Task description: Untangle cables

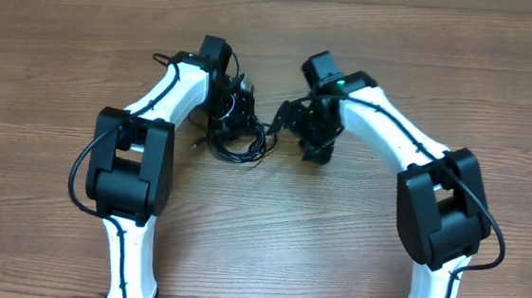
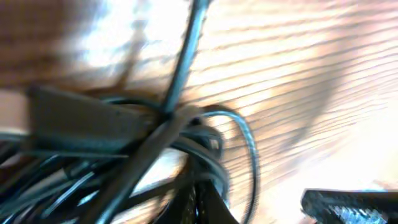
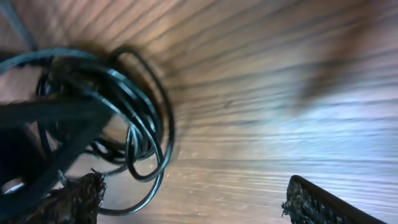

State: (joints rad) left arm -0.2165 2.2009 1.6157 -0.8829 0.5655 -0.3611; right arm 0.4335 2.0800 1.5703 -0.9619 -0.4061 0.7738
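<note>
The cables (image 1: 240, 139) are thin black cords tangled into a looped bundle on the wooden table, between the two arms. My left gripper (image 1: 230, 108) reaches down into the bundle's upper left part. In the blurred left wrist view its fingers (image 2: 205, 205) meet at the bottom centre, shut on strands of the cables (image 2: 155, 134). My right gripper (image 1: 307, 133) hovers just right of the bundle. The right wrist view shows it open (image 3: 193, 205), with the cables (image 3: 134, 124) coiled beside its left finger (image 3: 68, 202). One loop curves just inside that finger; bare table fills the gap.
The wooden table (image 1: 267, 254) spreads all round the bundle. Both white arms bend in from the front edge, their black elbows (image 1: 132, 162) (image 1: 442, 206) standing high. A dark textured pad (image 2: 348, 205) shows at the left wrist view's lower right; I cannot tell whose it is.
</note>
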